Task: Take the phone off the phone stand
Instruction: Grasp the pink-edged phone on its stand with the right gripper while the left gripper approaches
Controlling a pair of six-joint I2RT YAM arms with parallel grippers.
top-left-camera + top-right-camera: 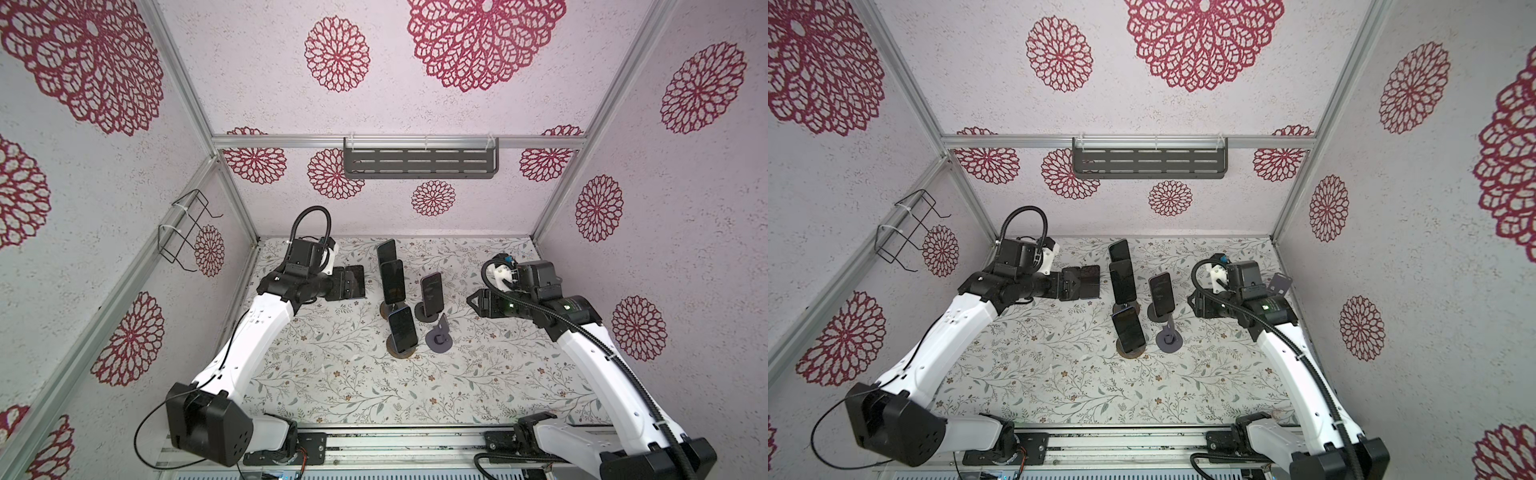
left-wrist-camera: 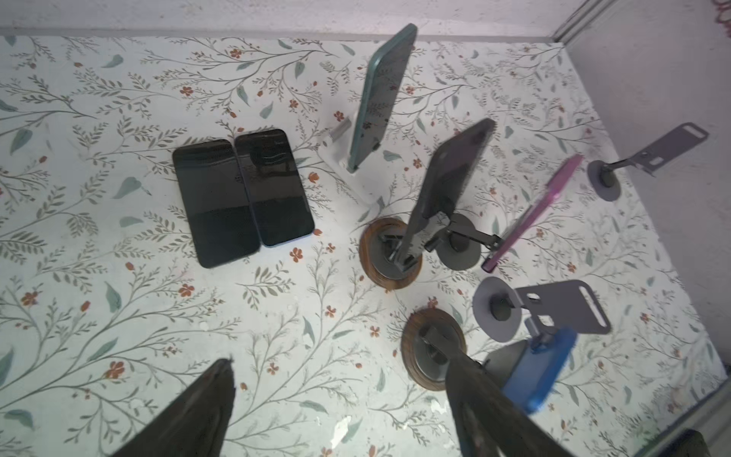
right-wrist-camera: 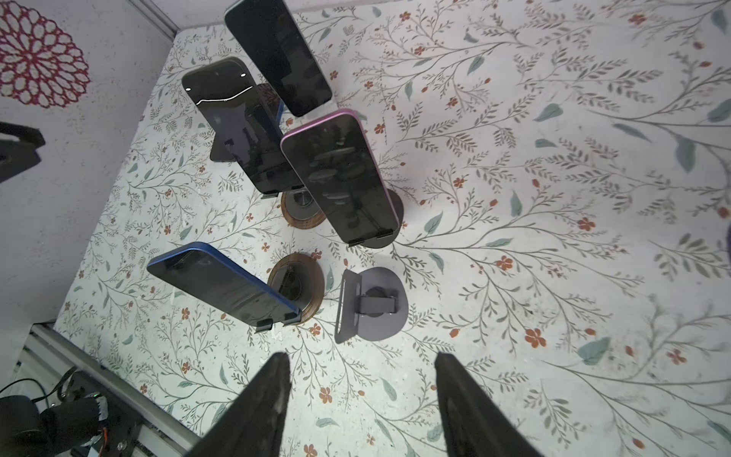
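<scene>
The left gripper [image 2: 340,362] hung with its jaws spread wide and nothing between them. Two flat phones [image 2: 241,198] lay side by side on the table [image 1: 332,386] just ahead of its fingertips, touching along their long edges. Further ahead crowded the propped ones: a teal phone [image 2: 385,91] on a white stand [image 2: 340,158] toward the back wall [image 1: 374,208], a dark phone [image 2: 451,186] in the middle, and a blue phone [image 3: 221,283] toward the front rail [image 1: 395,440].

The right gripper [image 3: 362,355] faced the same cluster from the other side, jaws apart and empty. An empty grey stand [image 3: 372,304] stood nearest ahead of it. The pink phone [image 3: 340,178] leaned on its stand just beyond, beside the dark phone. A second empty stand [image 1: 1279,284] stood behind this gripper, close to the side wall [image 1: 1350,249].

Between the cluster and the front rail the floral table lay open to both arms.
</scene>
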